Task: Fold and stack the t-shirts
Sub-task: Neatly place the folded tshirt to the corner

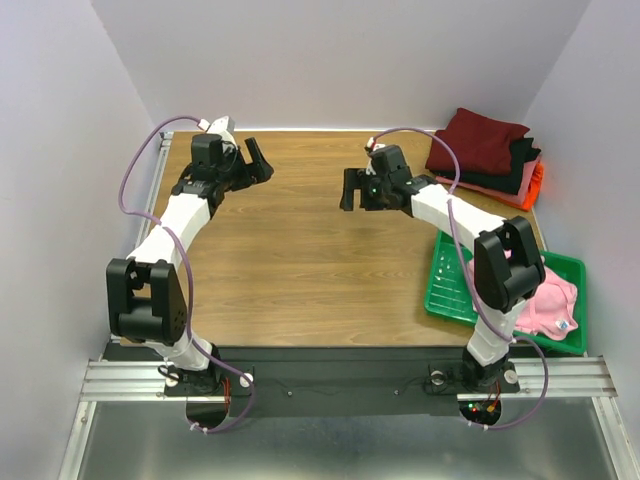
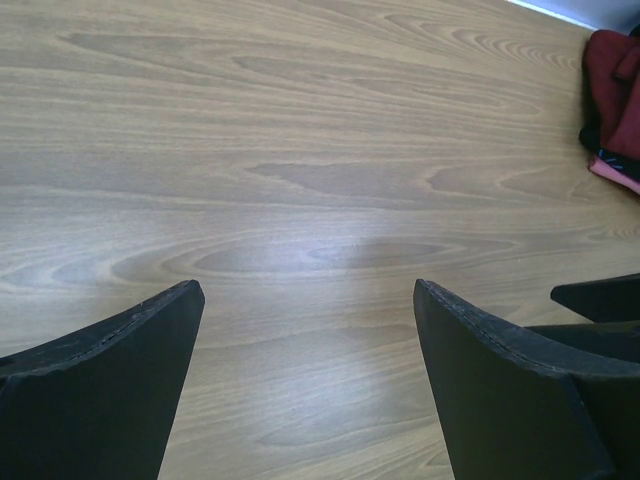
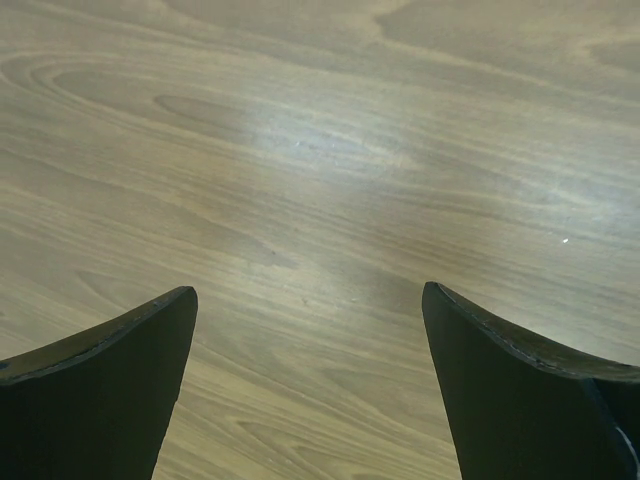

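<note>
A folded dark maroon t-shirt (image 1: 482, 139) lies on top of a stack at the table's far right corner, over a black one (image 1: 522, 167), a salmon one (image 1: 500, 192) and an orange one (image 1: 537, 183). The stack's edge shows in the left wrist view (image 2: 612, 75). A light pink t-shirt (image 1: 548, 300) lies crumpled in the green tray (image 1: 452, 285). My left gripper (image 1: 256, 160) is open and empty above the far left of the table. My right gripper (image 1: 349, 190) is open and empty, left of the stack. Both wrist views show only bare wood between the fingers.
The wooden table (image 1: 300, 260) is walled by white panels at the back and both sides. The green tray sits at the near right edge beside the right arm's base. Purple cables loop off both arms.
</note>
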{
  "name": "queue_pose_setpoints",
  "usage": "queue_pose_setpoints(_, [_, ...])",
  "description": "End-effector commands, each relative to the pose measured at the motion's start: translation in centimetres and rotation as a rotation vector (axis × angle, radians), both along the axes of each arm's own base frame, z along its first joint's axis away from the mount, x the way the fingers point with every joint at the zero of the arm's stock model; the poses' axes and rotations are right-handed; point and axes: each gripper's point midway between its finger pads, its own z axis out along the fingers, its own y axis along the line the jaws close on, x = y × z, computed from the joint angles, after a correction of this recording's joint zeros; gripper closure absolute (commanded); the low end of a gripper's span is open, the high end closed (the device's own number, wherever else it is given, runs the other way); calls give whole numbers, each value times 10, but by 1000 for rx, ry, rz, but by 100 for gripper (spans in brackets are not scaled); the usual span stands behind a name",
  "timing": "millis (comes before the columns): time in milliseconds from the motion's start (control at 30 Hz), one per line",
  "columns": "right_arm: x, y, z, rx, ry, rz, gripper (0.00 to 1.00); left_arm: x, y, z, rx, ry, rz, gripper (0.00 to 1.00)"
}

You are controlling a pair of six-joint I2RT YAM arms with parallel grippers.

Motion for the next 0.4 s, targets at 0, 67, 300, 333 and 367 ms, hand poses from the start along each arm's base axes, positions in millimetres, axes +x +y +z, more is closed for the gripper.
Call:
queue_pose_setpoints(0, [30,2,40,44,-130,-28,0,-1,1,35,3,-120,5,1])
queue_pose_setpoints(67, [29,1,40,36,-137,-22,0,-2,2,37,10,-129,3,1])
queue_pose_setpoints(300, [25,-3,38,30,-131,-31,0,-6,2,40,23,-143,-11,1])
queue_pose_setpoints(333, [23,-4,40,34,-132,-33,0,-7,2,39,24,-141,-9,1])
queue_pose_setpoints(367, [25,-10,40,17,-139,-60,0,-7,2,40,24,-143,-9,1])
